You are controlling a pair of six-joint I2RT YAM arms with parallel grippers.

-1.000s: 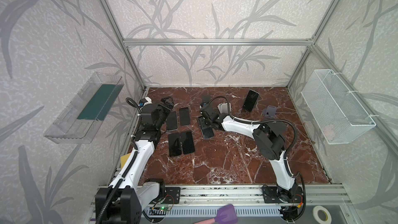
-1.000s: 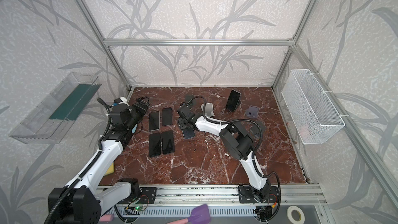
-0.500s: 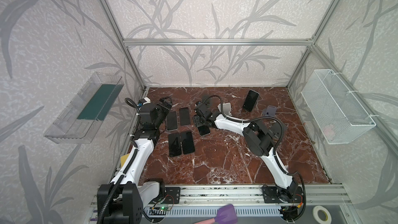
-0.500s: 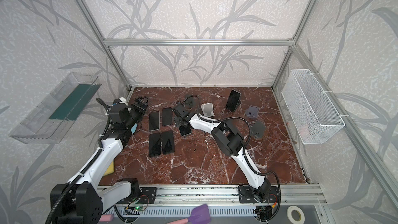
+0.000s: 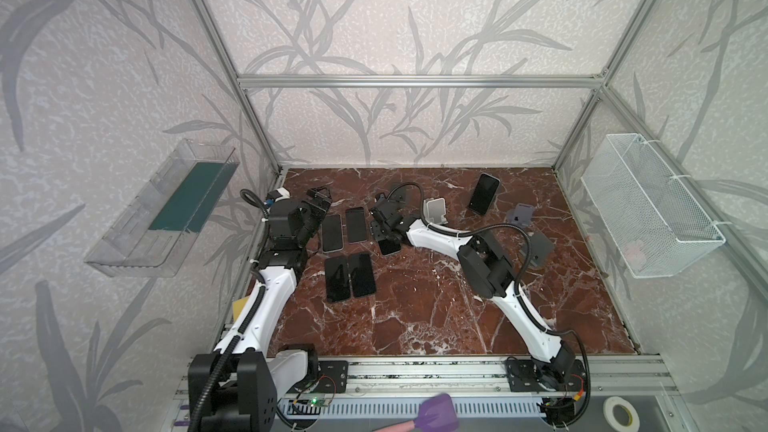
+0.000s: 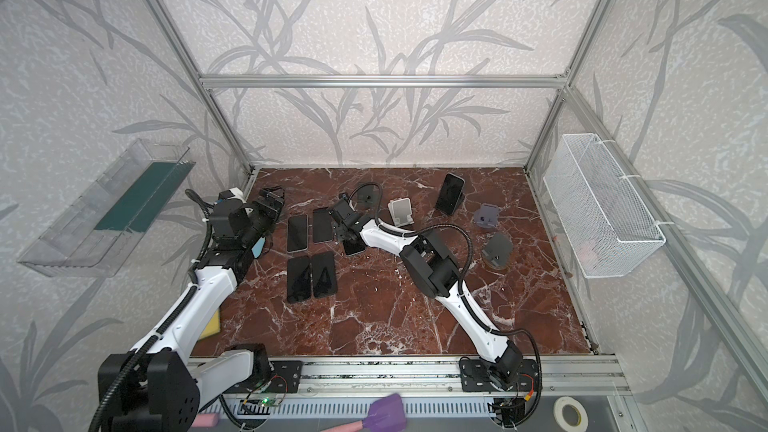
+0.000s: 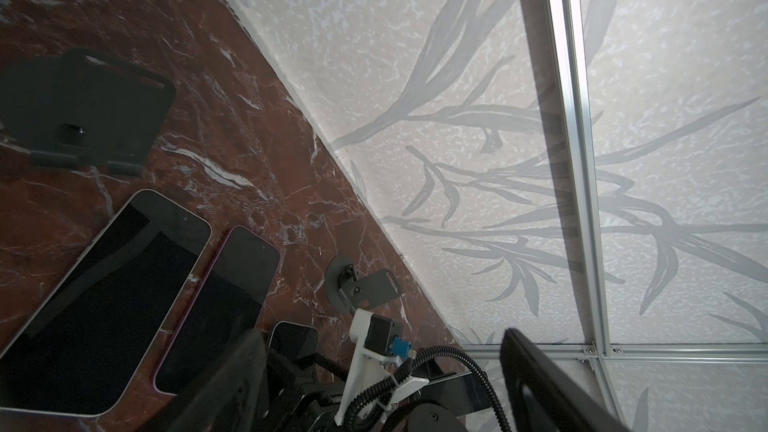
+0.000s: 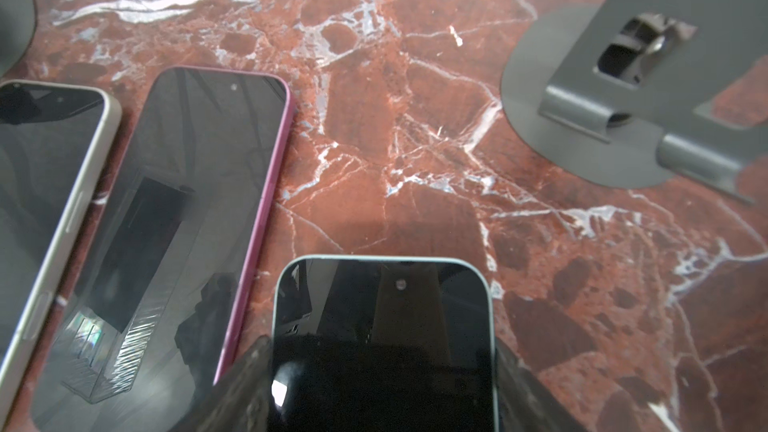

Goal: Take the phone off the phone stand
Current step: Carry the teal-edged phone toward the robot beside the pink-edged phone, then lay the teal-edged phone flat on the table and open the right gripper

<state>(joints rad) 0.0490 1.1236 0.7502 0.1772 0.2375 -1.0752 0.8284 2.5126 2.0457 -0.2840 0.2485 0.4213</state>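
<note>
while the right pincer [image 8: 380, 351] clamps the blue-edged phone [image 8: 382, 305] by its long sides, its fingers [image 8: 232, 392] pressed one to each edge, the handset lies screen-up and nearly flat, low over the red marble counter [image 5: 415, 317]. whether its far end touches the stone i cannot quite tell from the wrist view. in both top views this phone [image 5: 389, 246] shows just beside the pink-edged phone [image 5: 356, 224], on the side away from the left arm, a little nearer the front rail. the dark stand [image 8: 536, 76] is near it but apart, with bare marble between them.

beside the pink-edged phone, towards the left arm, lies a white-edged phone [image 5: 331, 233]; the two rest side by side, screens up. nearer the front, a pair of dark phones [image 5: 337, 279] lies flat, their long edges almost touching.

the left pincer [image 7: 380, 336] hangs near the back left corner, raised off the counter, its own fingers [image 7: 536, 380] spread wide and gripping nothing.

towards the back right a black phone [image 5: 483, 194] stands propped at a tilt, screen to the front, and whatever holds it is hidden behind it. between it and the right arm sits a white stand [image 5: 434, 210]. further right are a purple-grey stand [image 5: 520, 216] and, nearer the front, a grey stand [image 5: 540, 248], each apart from the others.
</note>
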